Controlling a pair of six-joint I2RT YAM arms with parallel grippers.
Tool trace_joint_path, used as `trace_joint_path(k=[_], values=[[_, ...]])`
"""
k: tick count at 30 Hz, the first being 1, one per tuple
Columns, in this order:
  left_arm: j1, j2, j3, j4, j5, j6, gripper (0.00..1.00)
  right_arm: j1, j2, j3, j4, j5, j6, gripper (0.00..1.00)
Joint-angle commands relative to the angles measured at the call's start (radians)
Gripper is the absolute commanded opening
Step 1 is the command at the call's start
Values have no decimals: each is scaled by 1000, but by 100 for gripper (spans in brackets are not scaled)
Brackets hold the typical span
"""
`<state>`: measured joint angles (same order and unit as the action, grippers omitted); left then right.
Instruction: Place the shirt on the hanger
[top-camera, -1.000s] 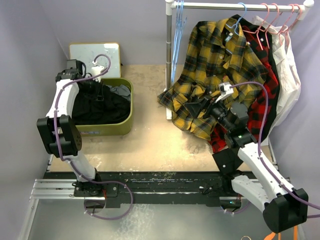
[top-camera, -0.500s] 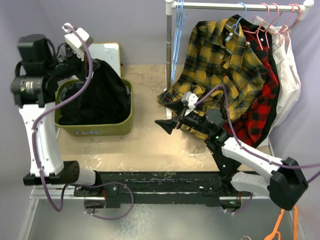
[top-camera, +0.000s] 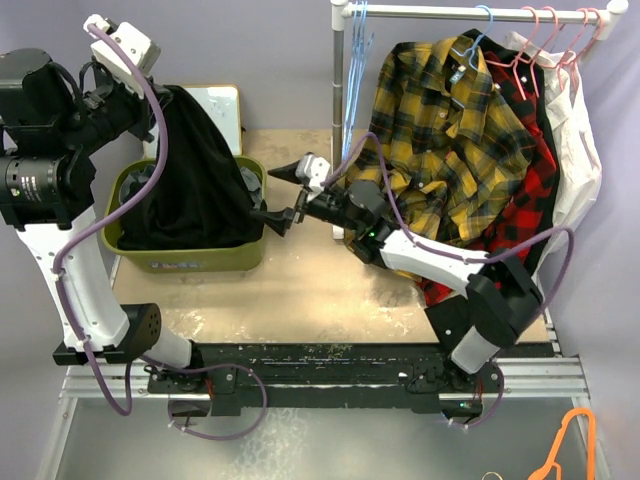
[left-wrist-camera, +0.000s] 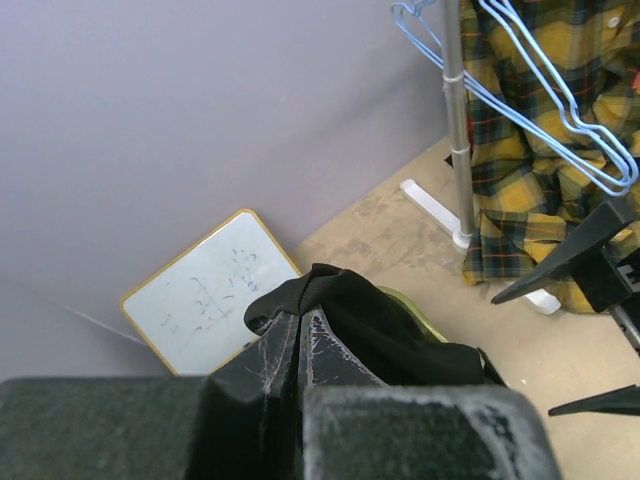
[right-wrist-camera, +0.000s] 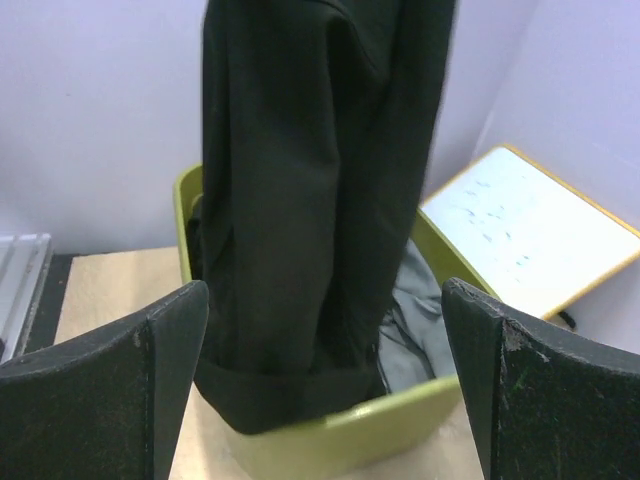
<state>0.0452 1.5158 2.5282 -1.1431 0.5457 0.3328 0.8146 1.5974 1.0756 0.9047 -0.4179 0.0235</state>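
The plain black long-sleeved shirt (top-camera: 195, 170) hangs in the air as one long dark fold. Its top is pinched in my left pincer (top-camera: 152, 100), which is closed tight on the fabric, high above the table. In my left wrist view the cloth comes out between my two fingers (left-wrist-camera: 303, 345). The bottom of the shirt hangs across the rim of the olive-green plastic tub (top-camera: 215, 258), beside a grey garment (right-wrist-camera: 415, 320) that lies inside.

My right pincer (top-camera: 265, 193) is wide open and holds nothing. It points at the shirt from the right side, near the tub's edge but not touching the cloth. In my right wrist view the hanging shirt stands between my two spread fingers (right-wrist-camera: 150, 380), further back.

A small white board with a yellow frame (top-camera: 225, 100) leans behind the tub. The thin light-blue triangular hanger (top-camera: 351, 100) hangs at the left end of the white metal rail (top-camera: 450, 12), well apart from the shirt, beside a yellow-and-black plaid shirt (top-camera: 440, 130).
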Motion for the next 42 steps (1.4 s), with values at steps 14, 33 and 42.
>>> trace_joint_path(k=[14,33,42], values=[[2,-25,39,54,-161,48,0,111,-35,-59,-38,117,-705,100],[2,-39,-53,75,-130,19,0,265,244,21,154,421,-1315,75],[2,-24,-17,118,-198,3,0,285,210,263,93,429,-1233,0]])
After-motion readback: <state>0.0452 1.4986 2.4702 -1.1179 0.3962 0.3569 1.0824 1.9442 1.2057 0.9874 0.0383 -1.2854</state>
